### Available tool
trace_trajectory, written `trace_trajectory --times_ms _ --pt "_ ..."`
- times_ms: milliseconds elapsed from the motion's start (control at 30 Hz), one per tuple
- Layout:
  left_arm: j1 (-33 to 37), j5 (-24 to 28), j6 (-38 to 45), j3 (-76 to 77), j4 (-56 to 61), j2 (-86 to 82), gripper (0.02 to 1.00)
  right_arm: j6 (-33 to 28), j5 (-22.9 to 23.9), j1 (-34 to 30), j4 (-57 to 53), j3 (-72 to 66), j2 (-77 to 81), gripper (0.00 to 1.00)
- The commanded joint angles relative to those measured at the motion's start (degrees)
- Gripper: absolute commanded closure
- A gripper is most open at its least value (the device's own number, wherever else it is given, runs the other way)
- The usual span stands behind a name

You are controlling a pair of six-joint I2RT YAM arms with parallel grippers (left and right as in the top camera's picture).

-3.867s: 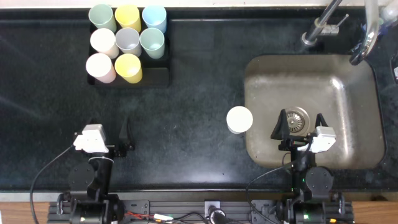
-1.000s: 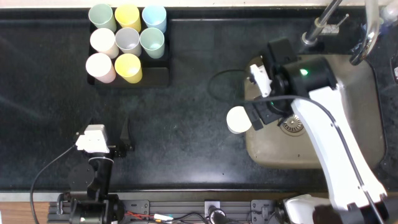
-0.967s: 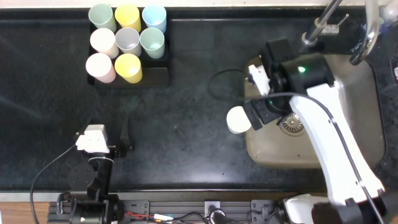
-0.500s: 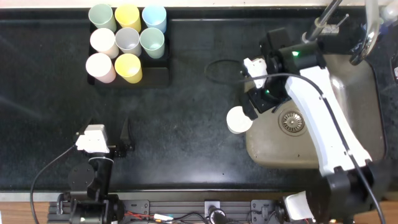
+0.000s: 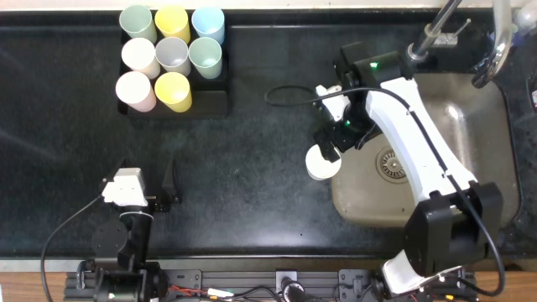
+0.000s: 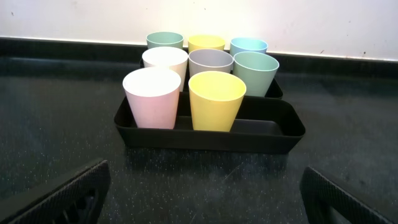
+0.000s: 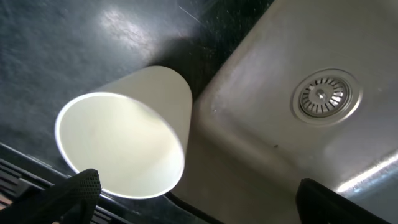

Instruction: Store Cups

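Observation:
A white cup (image 5: 322, 163) stands upright on the dark counter, right at the sink's left rim. My right gripper (image 5: 334, 143) hovers just over it, open and holding nothing. In the right wrist view the cup (image 7: 124, 134) lies close below with its open mouth facing up, nearer one finger (image 7: 78, 190) than the other. A black tray (image 5: 210, 102) at the back left holds several pastel cups (image 5: 173, 91). My left gripper (image 5: 164, 186) rests open near its base, facing the tray (image 6: 211, 138) and its cups (image 6: 216, 99).
The steel sink (image 5: 470, 201) with its drain (image 7: 324, 96) lies to the right of the white cup, with a faucet (image 5: 436, 29) behind it. A black cable (image 5: 289, 92) from the right arm loops over the counter. Bare counter stretches between cup and tray.
The right arm has come up from its base and swung over the sink to the white cup, drifting left over the last second. Cup and left arm have not moved.

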Motion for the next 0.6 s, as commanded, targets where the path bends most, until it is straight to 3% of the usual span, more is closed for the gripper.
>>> trace_trajectory --times_ms 33,600 --pt "0.4 0.8 1.2 0.1 -0.5 -0.6 0.018 -2.5 1.7 0.5 0.1 -2.1 0.4 0.003" --pt "0.4 0.8 1.2 0.1 -0.5 -0.6 0.018 -2.9 0.7 0.7 6.6 -6.9 0.4 0.014"
